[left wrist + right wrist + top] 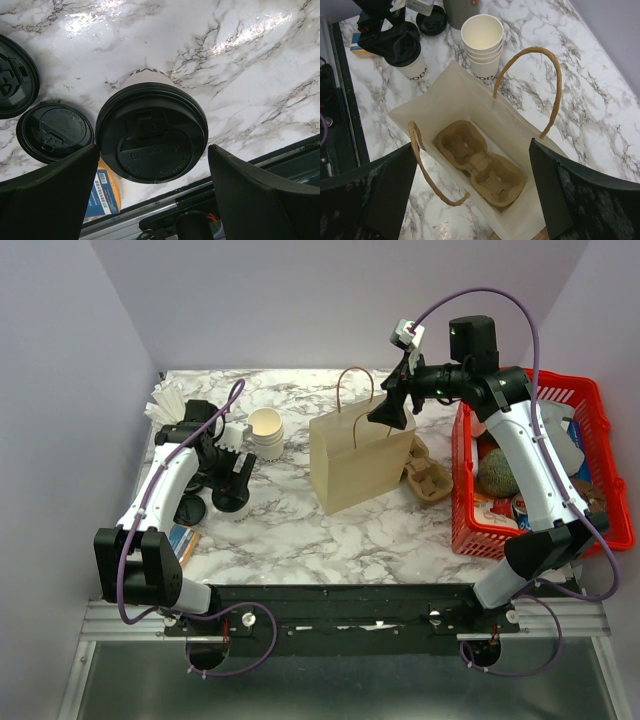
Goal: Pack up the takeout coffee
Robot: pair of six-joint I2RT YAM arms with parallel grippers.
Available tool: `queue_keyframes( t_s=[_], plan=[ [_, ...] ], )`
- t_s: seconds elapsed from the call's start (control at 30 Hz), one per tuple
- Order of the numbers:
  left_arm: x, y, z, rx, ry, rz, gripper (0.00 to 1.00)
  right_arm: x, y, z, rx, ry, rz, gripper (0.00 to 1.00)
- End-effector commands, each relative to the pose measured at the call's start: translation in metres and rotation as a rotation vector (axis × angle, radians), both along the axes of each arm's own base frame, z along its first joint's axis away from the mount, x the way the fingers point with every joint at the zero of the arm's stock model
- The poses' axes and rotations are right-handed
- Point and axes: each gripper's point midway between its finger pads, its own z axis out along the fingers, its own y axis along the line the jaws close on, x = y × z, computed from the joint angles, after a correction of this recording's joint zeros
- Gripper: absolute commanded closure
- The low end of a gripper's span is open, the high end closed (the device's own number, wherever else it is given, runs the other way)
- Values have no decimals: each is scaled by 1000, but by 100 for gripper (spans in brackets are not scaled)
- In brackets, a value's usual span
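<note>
Beneath left claw (153, 150), spread wide, takeout coffee (150, 131) is set upright on bench (240, 75); right claw (471, 145) spread over paper bag (435, 107).

marble table (380, 535) with paper bag (355, 465), cup stack (266, 432), lidded coffee cup (152, 132), loose lids (54, 132), carrier (428, 478), red basket (461, 490)

My overhead camera looks down from high at the near edge over the whole surface (290, 530). Left wrist view sits close above the takeout coffee (151, 131); right wrist view looks down into the paper bag (432, 107) from higher, also catching that cup.
</note>
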Motion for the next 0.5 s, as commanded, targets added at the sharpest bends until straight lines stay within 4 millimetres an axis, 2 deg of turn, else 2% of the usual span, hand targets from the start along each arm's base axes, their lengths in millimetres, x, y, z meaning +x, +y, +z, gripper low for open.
queue_keyframes(
  t_s=[0.0,0.47],
  plan=[
    [0,-5,-1,-10,8,3,4,0,1,-2,-8,-8,5,0],
    [1,0,-1,25,4,16,10,3,2,-4,-9,-4,5,0]
  ],
)
